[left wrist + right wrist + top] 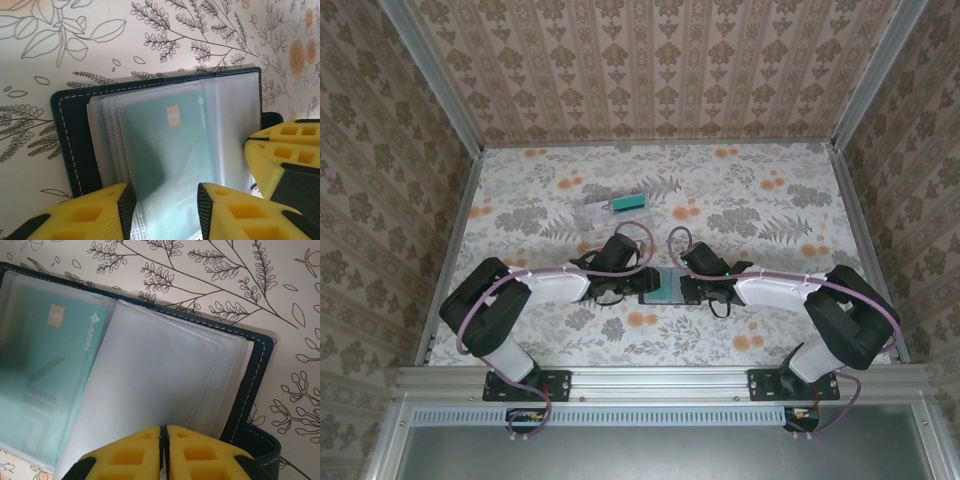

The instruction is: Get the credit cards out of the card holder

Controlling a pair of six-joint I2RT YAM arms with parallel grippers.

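Left hand point(165, 215): jaws part open, straddling the near edge of the clear sleeve point(227, 125) that covers the teal credit card point(170, 145); pad contact cannot be told. Right hand point(163, 450): closed, tips resting on the opposite page of the card holder point(252, 390), which lies open on the tabletop point(740, 190) between the arms. Recommended: pin the holder flat, close on the card alone rather than the sleeve, and draw it straight out along the pocket.

Card point(170, 145) in holder point(75, 130), ctr table point(770, 200); box point(605, 213) behind.
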